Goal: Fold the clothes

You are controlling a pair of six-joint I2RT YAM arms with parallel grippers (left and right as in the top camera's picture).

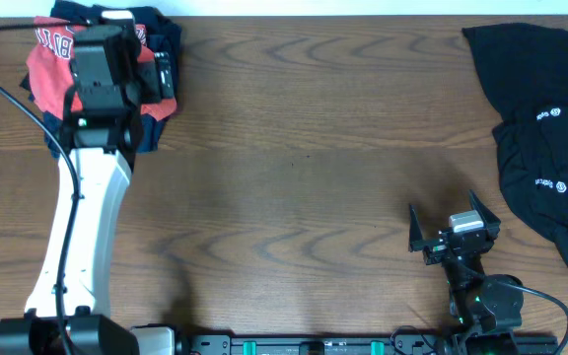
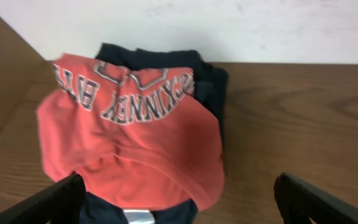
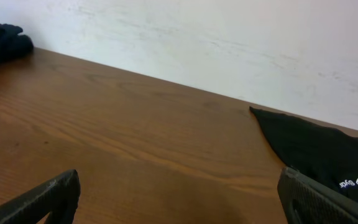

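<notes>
the red-orange t-shirt (image 2: 129, 143) lies crumpled on navy garments (image 2: 210, 81) at the far left corner of the tabletop (image 1: 304, 148). the black garment (image 1: 545, 118) sprawls at the far right, cut off by the frame edge. overhead, the left arm hides most of the pile; the left wrist view shows the shirt's lettering, upside down and partly folded under. the left gripper (image 2: 182, 199) hovers above the pile, jaws wide apart; the right gripper (image 1: 442, 202) sits near the front edge, jaws apart too.
</notes>
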